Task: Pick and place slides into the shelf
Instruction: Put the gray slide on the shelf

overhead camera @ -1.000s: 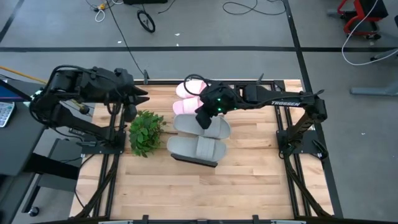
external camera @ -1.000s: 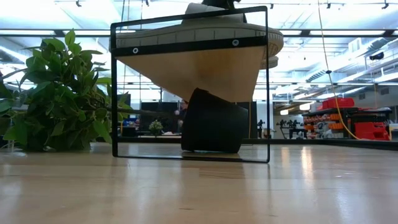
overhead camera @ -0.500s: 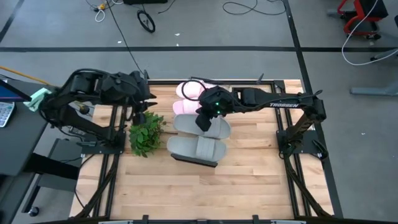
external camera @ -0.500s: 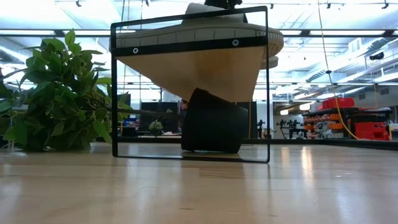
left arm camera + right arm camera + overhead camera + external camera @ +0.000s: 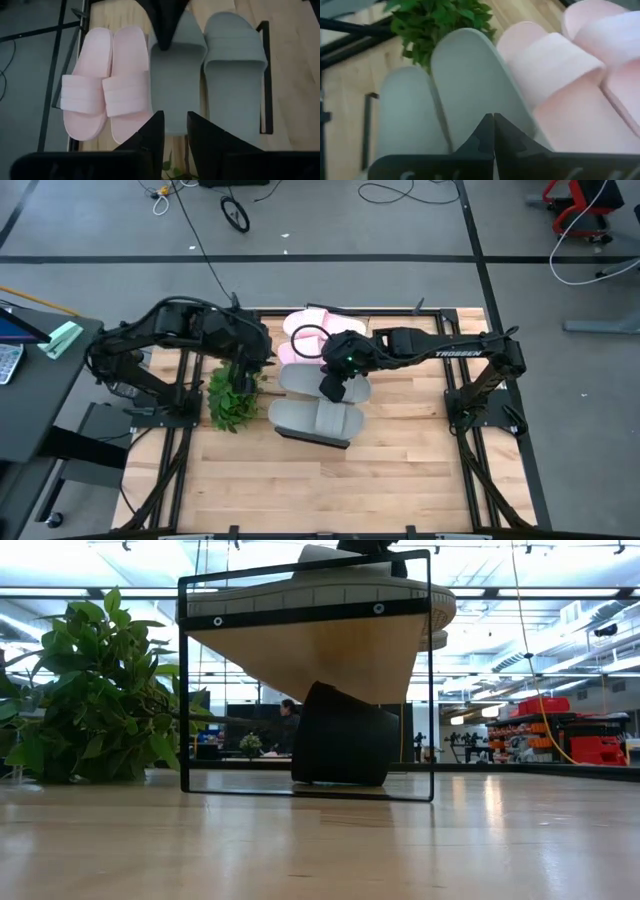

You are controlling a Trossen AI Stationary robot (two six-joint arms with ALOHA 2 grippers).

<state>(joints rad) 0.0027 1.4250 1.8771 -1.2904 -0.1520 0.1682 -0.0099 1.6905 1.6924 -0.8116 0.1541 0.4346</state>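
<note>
Slides (image 5: 318,385) all four lying on shelf (image 5: 312,439); right pincer (image 5: 334,389) pressed together over grey one (left pincer (image 5: 243,368) slightly parted, empty).

The one piece of lettering that can be read is the white word "TROSSEN", printed along the dark forearm of the right arm (image 5: 455,350) in the high view (small, but the capitals are legible). The left arm (image 5: 170,330) shows no readable marking from above. The low view and both wrist views carry no text, label or number that can be made out.
</note>
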